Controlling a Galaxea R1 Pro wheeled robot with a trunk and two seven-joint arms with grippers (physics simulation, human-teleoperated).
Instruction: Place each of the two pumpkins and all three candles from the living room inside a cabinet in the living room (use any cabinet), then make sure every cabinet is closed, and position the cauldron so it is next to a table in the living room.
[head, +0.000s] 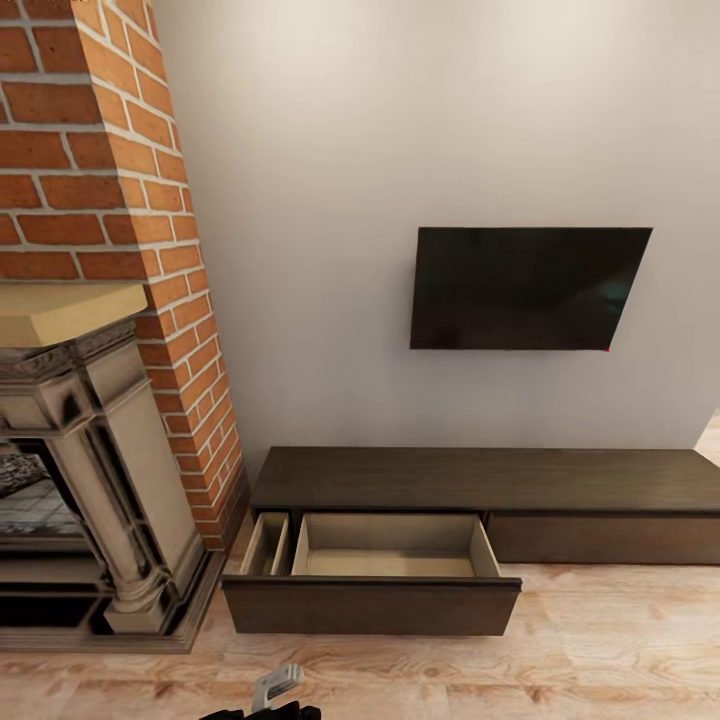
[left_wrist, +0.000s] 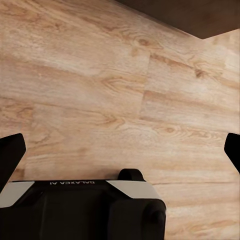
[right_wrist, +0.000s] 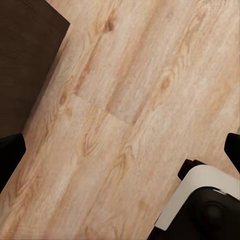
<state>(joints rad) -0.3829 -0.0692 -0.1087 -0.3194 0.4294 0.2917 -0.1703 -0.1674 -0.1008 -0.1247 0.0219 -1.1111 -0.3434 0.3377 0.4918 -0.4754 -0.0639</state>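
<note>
The long dark-brown cabinet (head: 480, 478) stands against the white wall. Its left drawer (head: 390, 548) is pulled out over the floor, and its pale tan inside holds nothing. The drawer front on the right is shut. My left gripper (left_wrist: 120, 150) hangs open over bare wooden floor, its dark fingertips (left_wrist: 10, 155) spread wide apart, with a dark edge of the cabinet (left_wrist: 190, 15) beyond it. My right gripper (right_wrist: 120, 150) is open too, above the floor beside a dark cabinet panel (right_wrist: 25, 50). The pumpkins, candles, cauldron and table are out of view.
A brick chimney with a carved stone fireplace (head: 90, 480) stands left of the cabinet, its base reaching close to the open drawer. A black TV (head: 525, 288) hangs on the wall above. Pale wooden floor (head: 600, 650) lies in front. My own base (left_wrist: 85, 210) shows under the left gripper.
</note>
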